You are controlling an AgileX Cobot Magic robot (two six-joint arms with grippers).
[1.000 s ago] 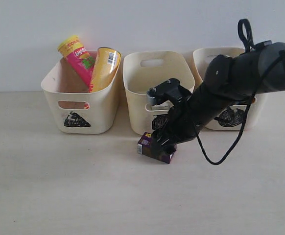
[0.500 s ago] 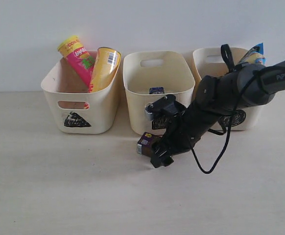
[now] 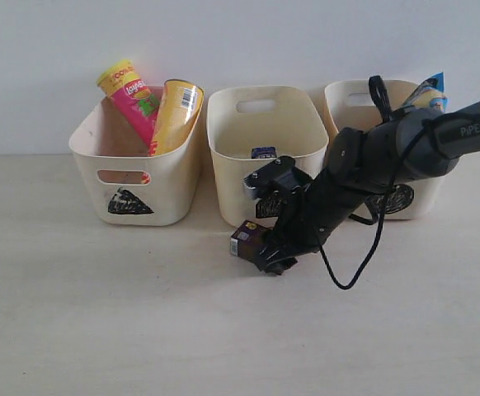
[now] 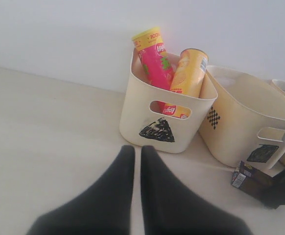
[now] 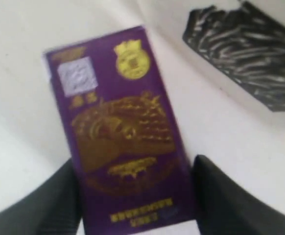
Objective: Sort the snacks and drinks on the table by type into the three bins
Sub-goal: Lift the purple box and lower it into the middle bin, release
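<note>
- Since a second ago the right arm has dropped lower and uncovered the far-right bin. The right gripper (image 3: 266,252) has settled onto the dark purple carton (image 3: 245,238), which has been nudged slightly toward 9 o'clock.
- I read the right gripper as pinching the carton: its fingers (image 5: 59,200) lie against both long sides.
- The carton lies flat on the table (image 3: 100,313), just at 6 o'clock of the middle bin (image 3: 256,124).
- Left gripper (image 4: 136,152): fingers pressed together, facing the triangle bin (image 3: 170,177).
- Triangle bin, at 9 o'clock of the middle bin, holds the pink canister (image 3: 131,97) and the yellow-orange canister (image 3: 174,115), both leaning.
- A blue carton (image 3: 263,152) shows inside the middle bin.
- In the right bin (image 3: 347,103), at 3 o'clock, a blue-and-white packet (image 3: 430,91) pokes above the rim.
</note>
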